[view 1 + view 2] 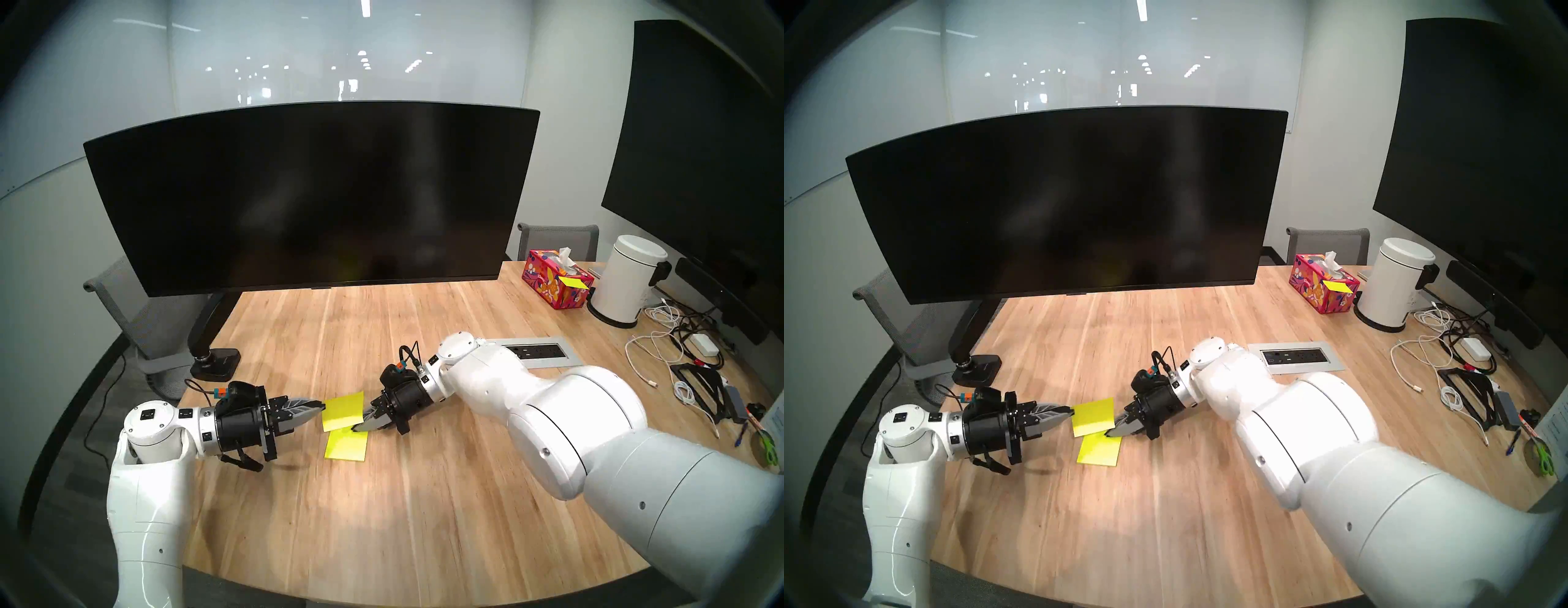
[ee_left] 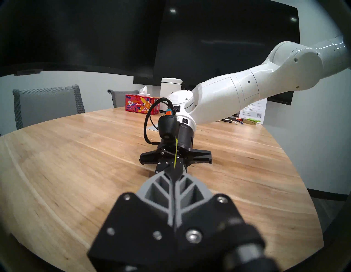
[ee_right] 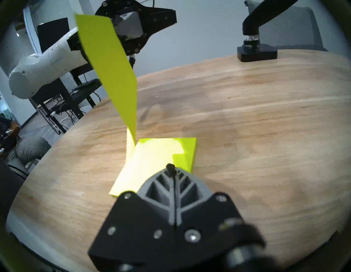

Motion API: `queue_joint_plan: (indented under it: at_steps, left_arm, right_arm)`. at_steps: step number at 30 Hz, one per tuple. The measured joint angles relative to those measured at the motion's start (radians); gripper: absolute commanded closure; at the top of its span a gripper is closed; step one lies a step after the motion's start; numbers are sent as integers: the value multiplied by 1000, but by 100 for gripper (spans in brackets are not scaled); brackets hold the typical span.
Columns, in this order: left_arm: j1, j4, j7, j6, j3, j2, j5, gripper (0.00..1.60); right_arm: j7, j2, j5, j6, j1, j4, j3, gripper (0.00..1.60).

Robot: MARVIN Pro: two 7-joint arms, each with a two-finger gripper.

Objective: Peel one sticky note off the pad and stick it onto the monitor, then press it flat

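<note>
A meeting room with pale walls holds a rounded wooden desk [image 1: 424,488]. Rising from its far left half, the monitor [image 1: 309,195] stands wide, curved and dark on a black arm stand [image 1: 208,339].

At near left, the left gripper [image 1: 323,408] points level toward the right, its jaws clamped on the left edge of the sticky note [image 1: 343,411]. The note is lifted on edge, its lower corner apparently not yet free of the pad [image 1: 347,445], which lies flat just below it. From the right, the right gripper [image 1: 355,429] angles down with jaws fully together, its tip pressing the pad's top.

The monitor lies behind and above the note, so the left arm is nearer; only the stand lies near that path.

Far right sit a tissue box [image 1: 555,284], a white bin [image 1: 628,280] and loose cables [image 1: 662,339], well clear.
</note>
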Motion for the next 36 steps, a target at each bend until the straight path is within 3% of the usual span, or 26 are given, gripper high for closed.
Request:
queue_joint_plan:
  at_steps: [20, 36]
  left_arm:
    - [26, -46, 135, 60, -42, -48, 40, 160]
    - [27, -60, 164, 99, -42, -79, 36, 160]
  right_arm:
    - [0, 51, 49, 31, 17, -2, 89, 160]
    - [-12, 89, 85, -27, 9, -3, 169, 160]
